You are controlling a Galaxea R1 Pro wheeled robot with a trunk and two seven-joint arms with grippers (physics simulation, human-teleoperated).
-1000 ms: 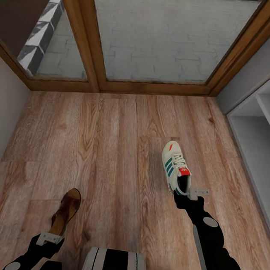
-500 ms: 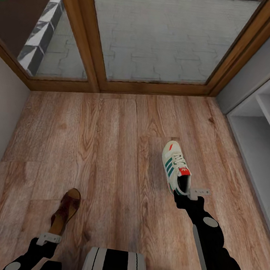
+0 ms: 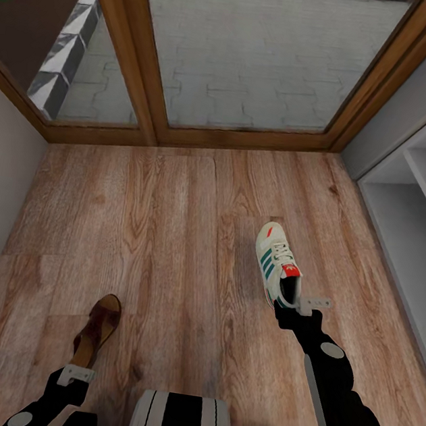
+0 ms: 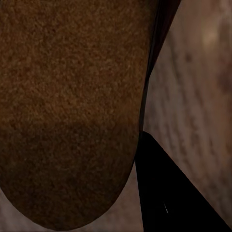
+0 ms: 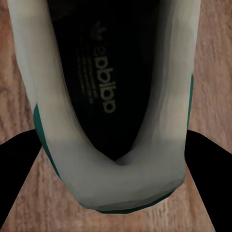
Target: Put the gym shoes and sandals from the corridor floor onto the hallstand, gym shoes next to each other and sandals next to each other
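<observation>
Standing at three o'clock, the hallstand's [image 3: 421, 224] shelves lie bare; one gym shoe [image 3: 277, 263] in the right gripper [image 3: 303, 304], one sandal [image 3: 96, 331] in the left gripper [image 3: 77, 375].

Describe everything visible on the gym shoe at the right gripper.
The gym shoe is cream-white with green side stripes, white laces and red-orange marks on toe and tongue. It hangs upright above the wood-plank floor, toe toward the glass door. The right gripper straddles its heel; the right wrist view shows a dark printed insole.
</observation>
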